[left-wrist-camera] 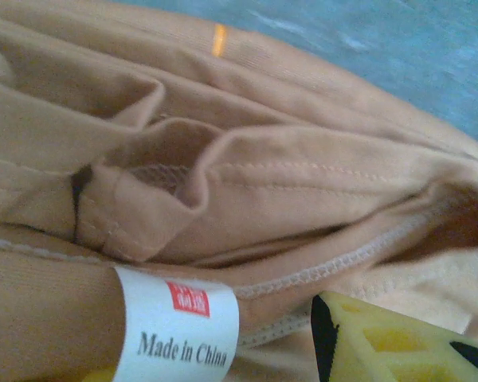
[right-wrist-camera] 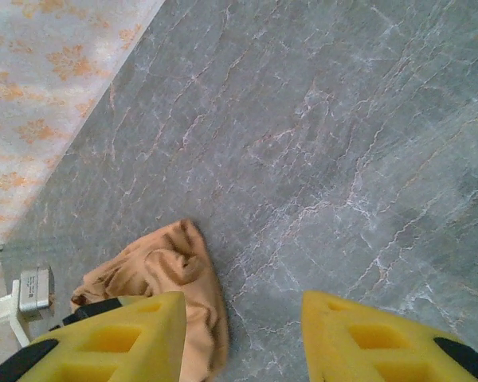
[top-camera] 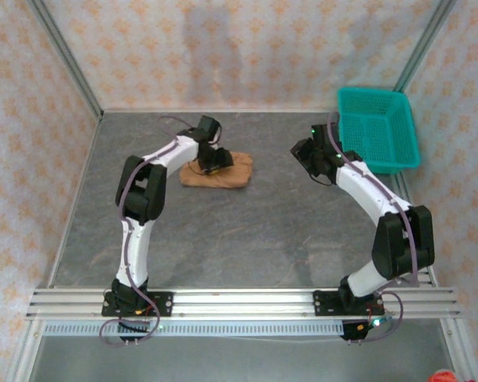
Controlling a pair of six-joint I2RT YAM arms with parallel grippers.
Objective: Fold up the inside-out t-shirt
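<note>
Our left gripper [top-camera: 211, 159] sits right on the shirt [top-camera: 233, 175], cloth crowding its fingers [left-wrist-camera: 382, 342]; we cannot tell whether it grips. The shirt lies bunched well left of the basket [top-camera: 373, 91], its long axis running roughly toward it. Our right gripper [right-wrist-camera: 243, 314] hangs between shirt and basket, jaws apart and empty, so the left is nearer

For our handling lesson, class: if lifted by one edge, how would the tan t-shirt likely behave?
The t-shirt would probably droop and unfold: it lies in soft, loose folds. It is likely light for its bulk, being thin stitched layers. Pushed, it would probably bunch rather than slide.
</note>
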